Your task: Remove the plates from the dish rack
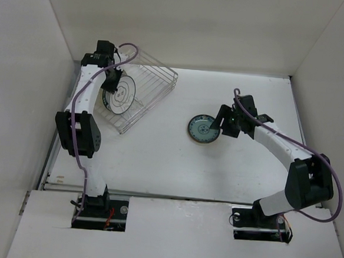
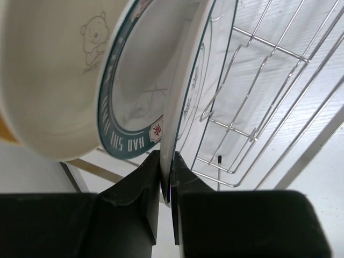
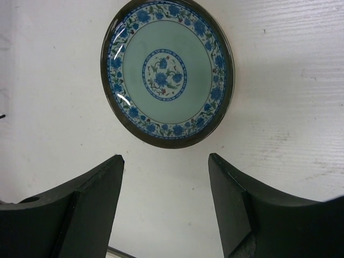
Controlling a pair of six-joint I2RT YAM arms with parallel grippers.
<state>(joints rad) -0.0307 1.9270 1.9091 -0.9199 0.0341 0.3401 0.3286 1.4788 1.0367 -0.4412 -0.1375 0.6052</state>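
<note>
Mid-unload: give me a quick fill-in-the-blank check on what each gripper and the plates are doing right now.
1. The left gripper is ___ on the rim of the dark-edged white plate.
2. That plate stands in the dish rack near a cream plate printed with a small ___.
3. The right gripper is ___ above the teal plate, which lies on the table.
Missing words: shut; bear; open.

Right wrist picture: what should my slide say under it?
Open right end effector near a teal patterned plate lying flat on the table.
</note>
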